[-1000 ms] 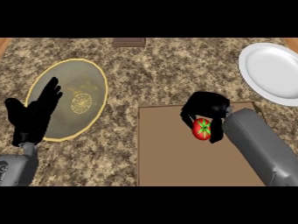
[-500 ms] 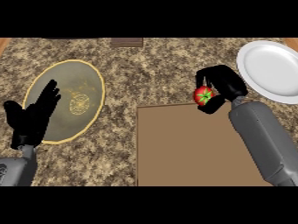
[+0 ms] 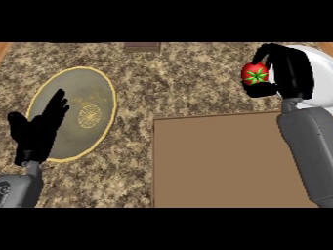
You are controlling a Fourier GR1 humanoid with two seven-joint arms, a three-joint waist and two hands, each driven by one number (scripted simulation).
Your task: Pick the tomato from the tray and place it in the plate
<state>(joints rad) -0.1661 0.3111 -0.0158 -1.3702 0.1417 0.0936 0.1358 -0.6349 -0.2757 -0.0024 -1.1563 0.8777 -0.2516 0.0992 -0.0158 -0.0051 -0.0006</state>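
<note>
**Tomato held at the plate's left rim**

Speckled stone counter (image 3: 161,78) carries everything we see. Toward its left edge our left hand (image 3: 39,129) rests with fingers straight and up, over a gold-rimmed round platter (image 3: 90,97); it plays no part. At the near middle lies the brown tray (image 3: 219,161), nothing showing on it. Further right, our right hand (image 3: 284,68) is curled round the tomato (image 3: 255,74), which sits on the hand's left side, green stem facing up toward us. The white plate (image 3: 327,83) lies at the counter's far right corner, partly behind that hand. We judge the tomato hangs just at the plate's left rim, so the carry wants a little more travel rightward before release.
</note>
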